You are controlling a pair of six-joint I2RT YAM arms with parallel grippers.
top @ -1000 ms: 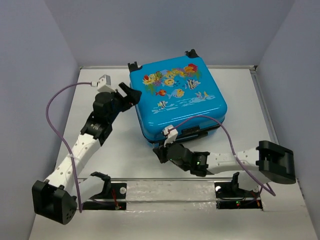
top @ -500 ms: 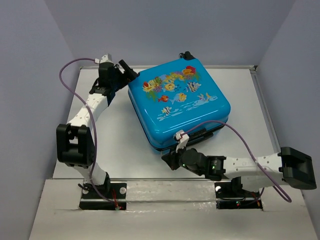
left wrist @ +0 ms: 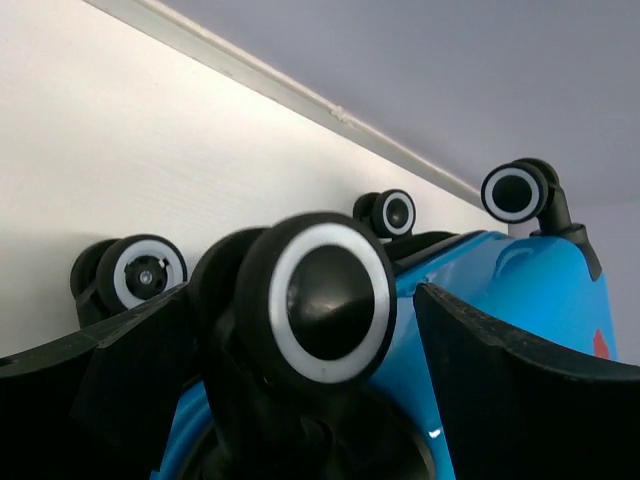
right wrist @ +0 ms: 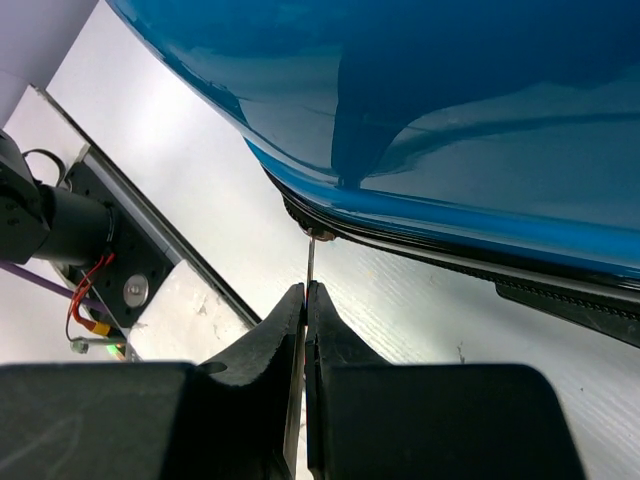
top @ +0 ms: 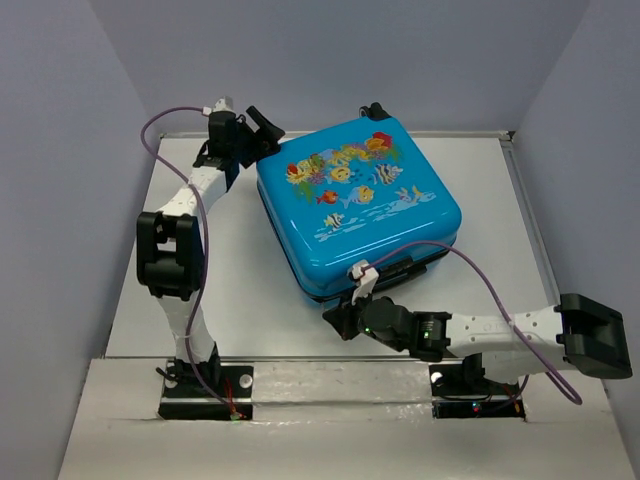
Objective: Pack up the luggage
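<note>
The luggage (top: 360, 215) lies flat and closed on the white table, fish print facing up. My left gripper (top: 262, 130) is at its far left corner. In the left wrist view its jaws (left wrist: 300, 335) stand open on either side of a black wheel (left wrist: 320, 298), and a gap shows beside the right finger. My right gripper (top: 335, 320) is at the near left corner. In the right wrist view it (right wrist: 305, 292) is shut on the thin metal zipper pull (right wrist: 310, 258), just below the blue shell (right wrist: 450, 100) and its black zipper edge.
Other black wheels (left wrist: 145, 275) (left wrist: 515, 192) stick out along the luggage's far edge near the back wall. The arm bases (top: 205, 385) and a metal rail (top: 340, 395) run along the near edge. Grey walls enclose the table on three sides.
The left arm has swung from the luggage's left side to its far left corner, over the wheel. The luggage has turned slightly. The right gripper has drawn nearer along the zipper edge.
</note>
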